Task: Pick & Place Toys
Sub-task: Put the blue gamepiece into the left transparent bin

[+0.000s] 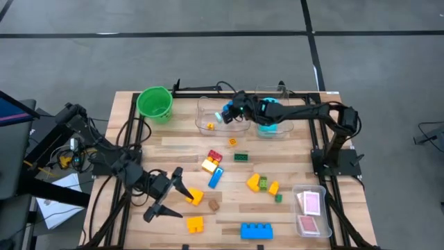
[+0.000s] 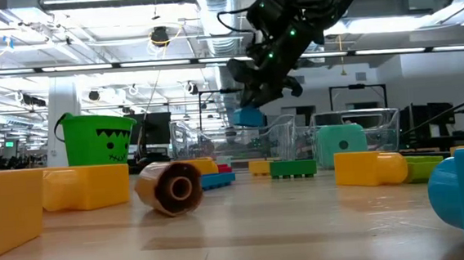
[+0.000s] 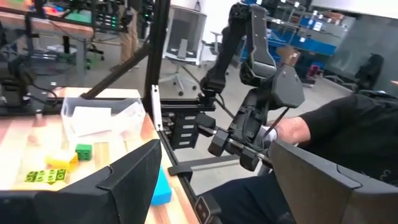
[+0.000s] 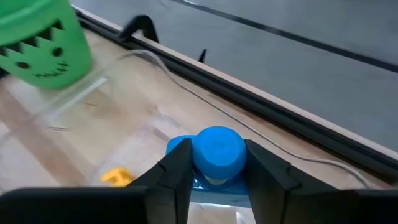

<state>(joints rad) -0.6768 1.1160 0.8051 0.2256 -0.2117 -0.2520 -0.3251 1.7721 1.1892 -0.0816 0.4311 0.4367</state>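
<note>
My right gripper reaches from the table's right and is shut on a small blue block. It hangs over the left clear tub at the far edge. A yellow block lies in that tub. More blocks lie loose mid-table: red, yellow, blue, green. My left gripper stands open at the near left beside an orange block, with nothing between its fingers. My right gripper pinches the blue block between its two fingers, one on each side below the block's round stud. The fingers slant downward from the table's right. The block hangs clear above the tub.
A green bucket stands at the far left. A second clear tub holds a cyan die. A tub with pink cards sits near right. Big blue and yellow blocks lie at the near edge. A person's arm shows beyond the table.
</note>
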